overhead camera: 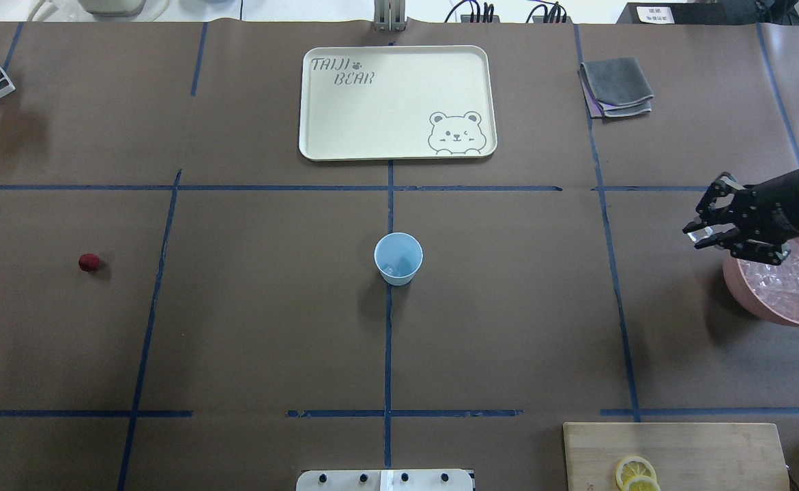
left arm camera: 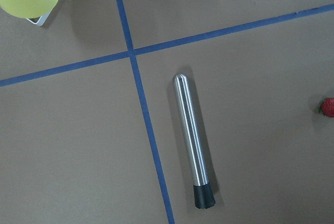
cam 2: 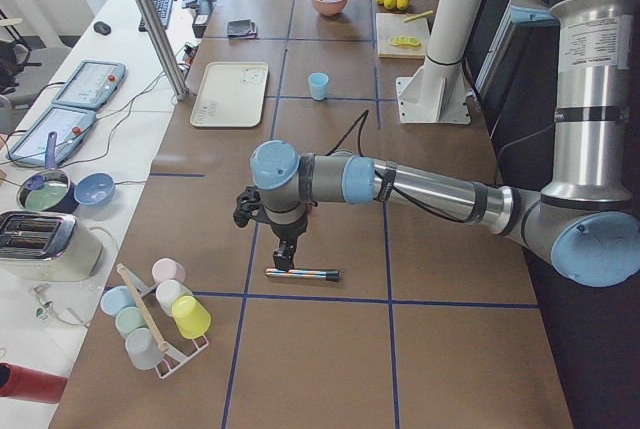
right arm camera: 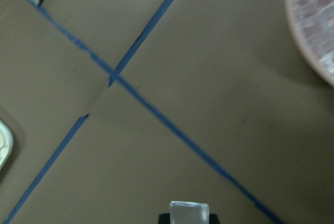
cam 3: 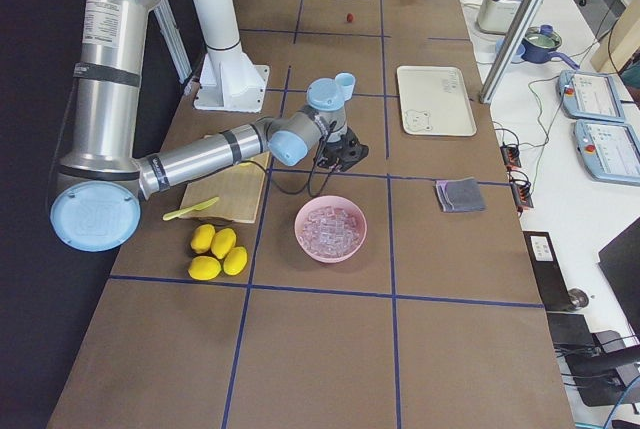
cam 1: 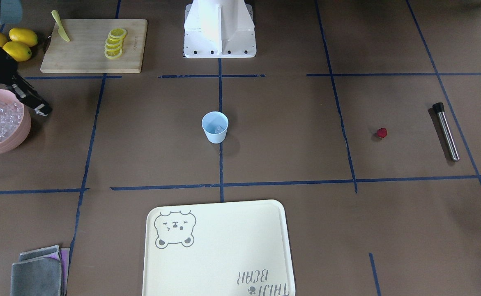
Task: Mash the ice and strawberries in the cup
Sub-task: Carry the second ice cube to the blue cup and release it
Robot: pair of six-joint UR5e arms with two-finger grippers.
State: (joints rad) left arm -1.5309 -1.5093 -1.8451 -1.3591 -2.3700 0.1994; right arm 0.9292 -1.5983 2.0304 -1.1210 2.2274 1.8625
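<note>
Right gripper [overhead camera: 698, 235] is closed down to a narrow gap on one clear ice cube [right arm camera: 189, 212], pinched between the fingertips. It hangs over bare desk [overhead camera: 508, 327] just beside the pink bowl [overhead camera: 747, 300], on the side toward the cup, and is well apart from the cup. The bowl is heaped with ice [overhead camera: 791, 276].

Pale blue cup [overhead camera: 398, 258] stands upright at desk centre on the blue tape line. Some clear ice pieces [cam 1: 219, 129] are already inside; the count is too small to tell.

Strawberry [cam 1: 382, 132] lies alone on the desk on the robot's left side, well apart from the cup, near the steel muddler [cam 1: 446, 131], not touching it. The muddler lies flat with its black tip pointing toward the robot.

Left gripper [cam 2: 285, 249] shows only in the side view, hovering above the muddler; can't tell whether it is open or closed. Its wrist camera sees the muddler and the strawberry at the edge, no fingers in frame.

Cream bear tray [overhead camera: 399, 102] lies beyond the cup. Cutting board [cam 1: 94, 45] carries lemon slices [cam 1: 115, 43], with whole lemons [cam 1: 16, 43] beside it.
</note>
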